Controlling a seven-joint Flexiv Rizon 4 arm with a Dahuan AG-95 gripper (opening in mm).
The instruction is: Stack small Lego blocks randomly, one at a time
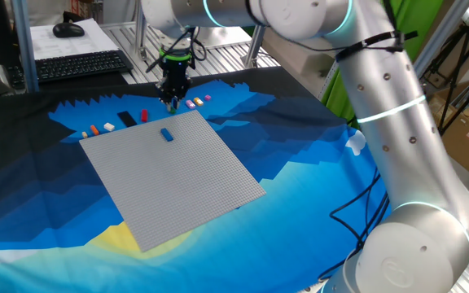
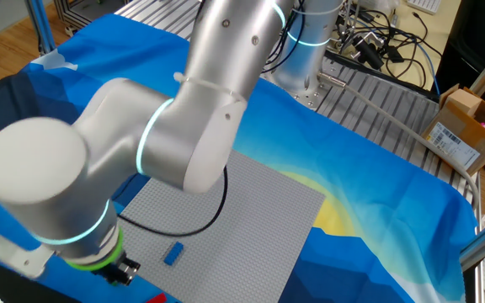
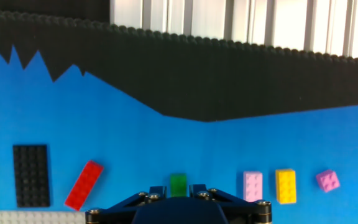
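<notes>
My gripper (image 1: 171, 104) hangs just past the far edge of the grey baseplate (image 1: 177, 179), low over the cloth. In the hand view a green small Lego block (image 3: 178, 184) lies between the two fingertips (image 3: 158, 190), with a thin strip of blue cloth showing on each side, so the gripper (image 3: 178, 188) straddles it narrowly open. A blue block (image 1: 167, 134) (image 2: 173, 253) sits on the baseplate (image 2: 251, 219). In the other fixed view the arm hides the fingers.
Loose on the cloth lie a red block (image 3: 84, 185), a flat black piece (image 3: 31, 175), a pink block (image 3: 253, 186), a yellow block (image 3: 285, 186) and a purple-pink block (image 3: 327, 180). White (image 1: 109, 127) and orange (image 1: 94, 129) blocks lie left. A keyboard (image 1: 80, 65) sits behind.
</notes>
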